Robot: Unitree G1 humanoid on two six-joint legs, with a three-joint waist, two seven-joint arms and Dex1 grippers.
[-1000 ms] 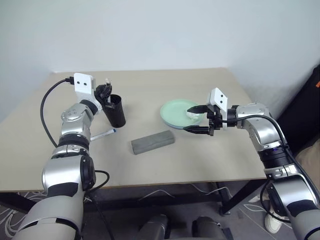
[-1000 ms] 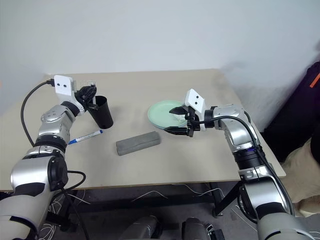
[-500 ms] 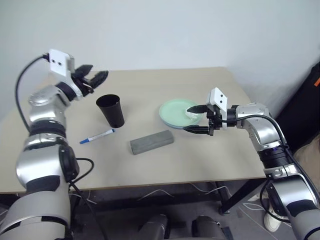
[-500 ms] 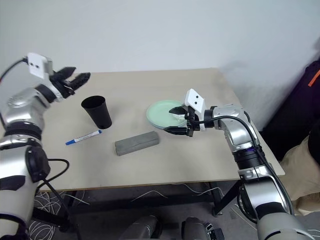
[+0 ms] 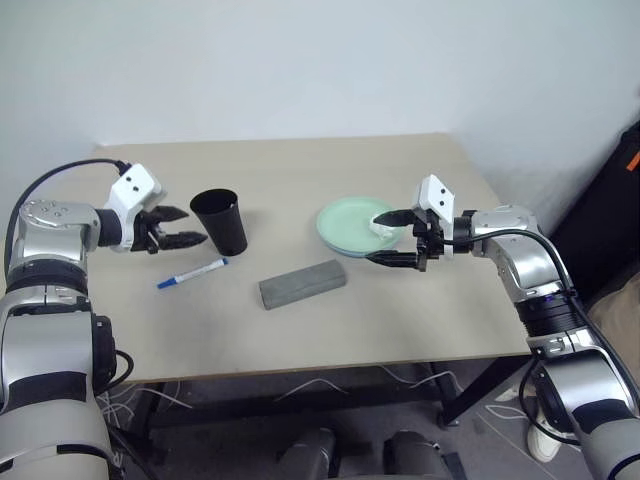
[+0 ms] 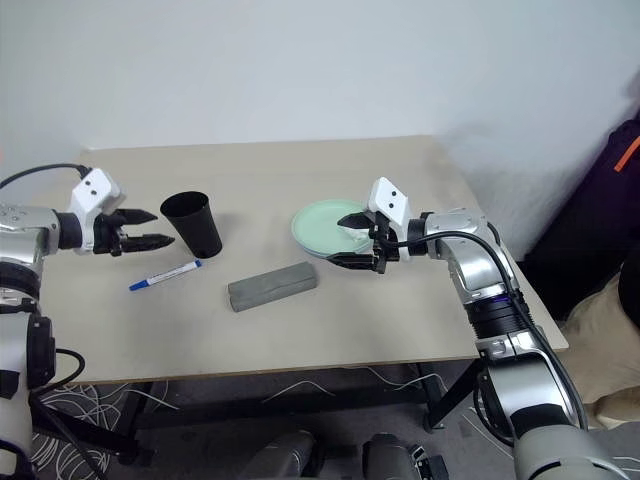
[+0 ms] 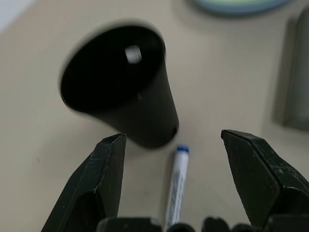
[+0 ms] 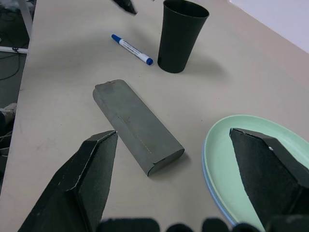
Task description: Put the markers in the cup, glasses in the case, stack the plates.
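Where the tan table (image 5: 300,310) carries the set: black cup (image 5: 221,221), upright, something pale showing inside, not identifiable. One marker (image 5: 192,272), blue-capped, flat just beside its base; printing illegible. Grey case (image 5: 303,284), lid down, contents hidden. Mint green plate (image 5: 350,226) atop light blue plate (image 8: 210,191). Left gripper (image 5: 183,226) beside cup, fingers apart, empty. Right gripper (image 5: 389,237) over plates, fingers apart, empty.

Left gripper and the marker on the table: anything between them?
Nothing: left wrist view shows bare tabletop between the open left gripper and marker; cup stands beyond.
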